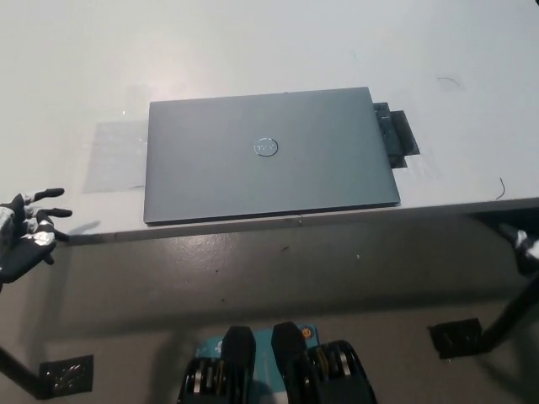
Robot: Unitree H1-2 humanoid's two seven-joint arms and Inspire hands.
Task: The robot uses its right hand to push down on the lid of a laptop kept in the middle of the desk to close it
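The grey laptop [269, 156] lies in the middle of the white desk [253, 50] with its lid flat down and the round logo facing up. Neither hand touches it. My black left hand [29, 236] rests open at the lower left, off the desk's front edge. Of my black right hand [524, 246] only a small tip shows at the picture's right edge, below the desk's front edge and well clear of the laptop.
A black strip [396, 136] sticks out from under the laptop's right side. The desk's front edge [295, 225] runs just below the laptop. A dark desk leg with a foot plate [459, 337] stands on the floor at the lower right.
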